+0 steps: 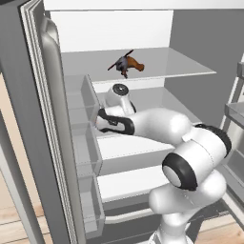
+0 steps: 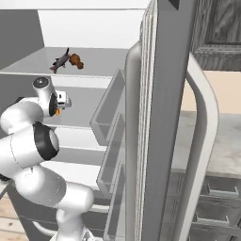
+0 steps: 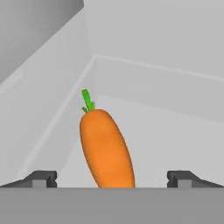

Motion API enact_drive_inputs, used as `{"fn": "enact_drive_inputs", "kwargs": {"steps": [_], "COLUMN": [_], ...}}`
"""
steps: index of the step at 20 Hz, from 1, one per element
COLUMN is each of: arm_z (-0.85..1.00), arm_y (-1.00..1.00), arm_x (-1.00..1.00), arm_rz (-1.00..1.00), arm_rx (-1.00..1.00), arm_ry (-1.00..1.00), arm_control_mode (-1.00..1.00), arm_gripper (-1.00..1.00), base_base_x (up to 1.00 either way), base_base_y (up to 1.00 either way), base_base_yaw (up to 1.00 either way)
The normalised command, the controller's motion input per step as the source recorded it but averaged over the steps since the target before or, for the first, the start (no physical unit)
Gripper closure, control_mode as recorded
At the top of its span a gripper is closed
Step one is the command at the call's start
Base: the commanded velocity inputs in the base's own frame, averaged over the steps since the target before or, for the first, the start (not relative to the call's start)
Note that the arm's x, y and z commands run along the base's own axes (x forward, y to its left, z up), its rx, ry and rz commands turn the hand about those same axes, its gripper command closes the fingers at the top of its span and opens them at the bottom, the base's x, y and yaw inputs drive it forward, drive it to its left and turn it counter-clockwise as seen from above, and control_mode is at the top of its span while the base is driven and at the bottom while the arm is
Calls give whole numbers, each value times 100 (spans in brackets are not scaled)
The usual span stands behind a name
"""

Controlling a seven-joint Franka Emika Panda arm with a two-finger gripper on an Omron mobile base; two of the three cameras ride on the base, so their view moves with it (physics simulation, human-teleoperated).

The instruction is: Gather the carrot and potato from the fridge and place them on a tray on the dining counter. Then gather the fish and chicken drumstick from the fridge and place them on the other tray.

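Orange carrot (image 3: 105,146) lies on a white fridge shelf (image 3: 175,135) straight ahead of the tool (image 3: 112,179), centred between its two spread fingertips (image 3: 41,178), which touch nothing; the green stub points away from the tool, towards the back wall. Left of the tool in the hand view the shelf meets a side wall, and to its right the shelf runs bare.

Risk, as I judge it: the carrot sits slightly slanted across the tool's line, so closing without squaring up could pinch it off-centre and roll or squirt it sideways along the smooth shelf (its tapered, rounded body would not help). Pushing in too low could also scrape the shelf.

Count: one carrot, ahead of the tool. In the left base view, one fish (image 1: 121,63) and one chicken drumstick (image 1: 135,65) lie touching on the shelf above the tool. I cannot find a potato. One tool, two fingertips.
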Motion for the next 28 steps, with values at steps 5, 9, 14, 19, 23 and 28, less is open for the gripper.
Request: {"fn": "enact_drive_inputs", "kwargs": {"steps": [5,9,14,19,23,28], "arm_z": [-24,-21,-39,-36,-26,10], "arm_y": [32,23,8,-1,-33,-44], "arm_x": [51,23,-3,-14,-70,-91], "arm_rz": [0,0,0,-1,-3,-5], "arm_rx": [-3,-3,-4,-1,8,0], "arm_ry": [1,0,1,1,-7,-13], "arm_control_mode": [-100,-100,-100,-100,-100,-100], "arm_gripper": [-100,-100,100,100,100,100], "base_base_x": [0,0,0,0,0,0], "base_base_y": [0,0,0,0,0,0], "base_base_yaw": [0,0,0,0,0,0]}}
